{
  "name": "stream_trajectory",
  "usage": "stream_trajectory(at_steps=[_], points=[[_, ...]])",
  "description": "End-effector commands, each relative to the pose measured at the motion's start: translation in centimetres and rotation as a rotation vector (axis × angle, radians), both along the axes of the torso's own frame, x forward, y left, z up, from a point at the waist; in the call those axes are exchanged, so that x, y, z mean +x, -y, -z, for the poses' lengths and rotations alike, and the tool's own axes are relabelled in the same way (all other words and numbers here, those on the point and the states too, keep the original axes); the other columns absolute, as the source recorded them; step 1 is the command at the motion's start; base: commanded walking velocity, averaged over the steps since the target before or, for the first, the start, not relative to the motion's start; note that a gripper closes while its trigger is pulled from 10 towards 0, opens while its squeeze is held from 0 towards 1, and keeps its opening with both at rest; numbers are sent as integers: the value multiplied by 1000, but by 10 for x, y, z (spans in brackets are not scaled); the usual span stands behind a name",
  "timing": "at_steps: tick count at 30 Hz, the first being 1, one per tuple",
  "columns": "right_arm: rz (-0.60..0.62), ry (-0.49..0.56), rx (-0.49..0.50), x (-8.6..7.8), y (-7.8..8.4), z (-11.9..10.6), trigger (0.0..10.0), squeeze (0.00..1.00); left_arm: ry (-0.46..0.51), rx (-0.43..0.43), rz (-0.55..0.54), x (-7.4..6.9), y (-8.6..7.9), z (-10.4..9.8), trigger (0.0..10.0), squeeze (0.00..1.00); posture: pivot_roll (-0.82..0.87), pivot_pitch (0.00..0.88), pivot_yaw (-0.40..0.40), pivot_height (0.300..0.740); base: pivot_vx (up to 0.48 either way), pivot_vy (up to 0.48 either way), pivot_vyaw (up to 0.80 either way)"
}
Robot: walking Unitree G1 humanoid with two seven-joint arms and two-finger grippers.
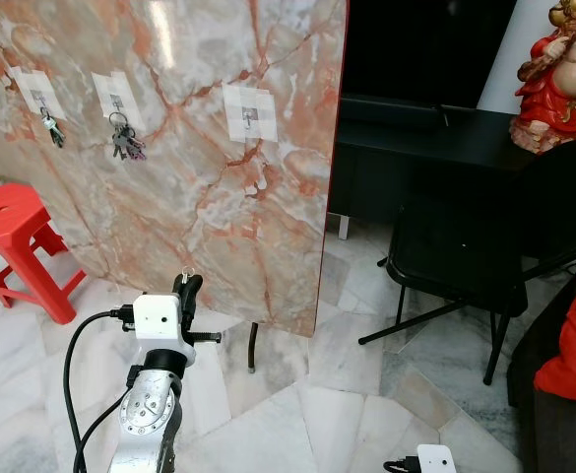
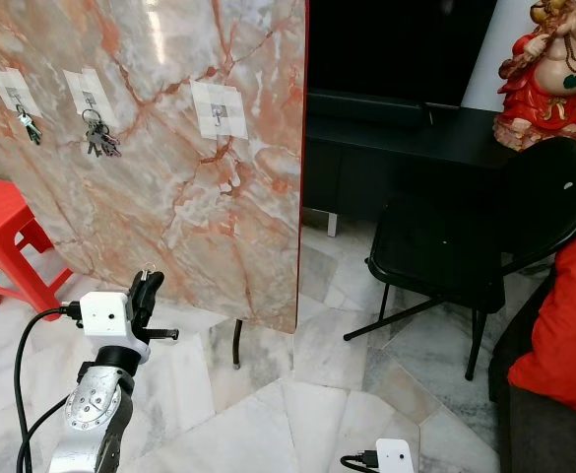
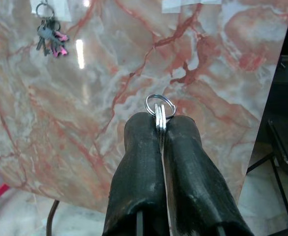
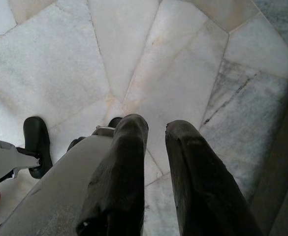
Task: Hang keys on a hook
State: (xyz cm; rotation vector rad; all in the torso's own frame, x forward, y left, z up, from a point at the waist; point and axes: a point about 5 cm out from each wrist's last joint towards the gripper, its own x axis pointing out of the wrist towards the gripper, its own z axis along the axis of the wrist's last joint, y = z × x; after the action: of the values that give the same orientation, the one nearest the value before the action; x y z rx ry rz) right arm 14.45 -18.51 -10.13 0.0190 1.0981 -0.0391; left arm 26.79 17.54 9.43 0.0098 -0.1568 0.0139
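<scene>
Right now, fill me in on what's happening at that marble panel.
The robot stands facing the marble panel with its left gripper raised, jaws shut on a set of keys whose ring sticks out above the fingertips. Three taped hooks sit on the panel: two already carry key bunches, while the rightmost hook is bare. The held keys are short of that hook and below it, not yet hung. The right gripper hangs idle, jaws open, over the tiled floor.

Home, marble floor (image 1: 297, 434), statue (image 1: 563, 74), chair (image 1: 484, 246)
</scene>
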Motion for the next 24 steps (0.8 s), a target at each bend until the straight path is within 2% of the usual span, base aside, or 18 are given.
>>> stream_trajectory(at_steps=[1, 10, 24], points=[[-2, -2, 0, -1, -1, 0, 10000, 0, 35, -5, 7, 3, 1, -10, 10000, 0, -35, 0, -10, 736, 0, 0, 0], [-18, -6, -9, 2, 0, 0, 10000, 0, 40, -14, -1, 8, -5, -15, 10000, 0, -32, 0, -12, 736, 0, 0, 0], [-34, -9, -18, 4, 0, -1, 10000, 0, 44, -25, 9, 11, -5, -18, 10000, 0, -22, 0, -12, 736, 252, 0, 0]])
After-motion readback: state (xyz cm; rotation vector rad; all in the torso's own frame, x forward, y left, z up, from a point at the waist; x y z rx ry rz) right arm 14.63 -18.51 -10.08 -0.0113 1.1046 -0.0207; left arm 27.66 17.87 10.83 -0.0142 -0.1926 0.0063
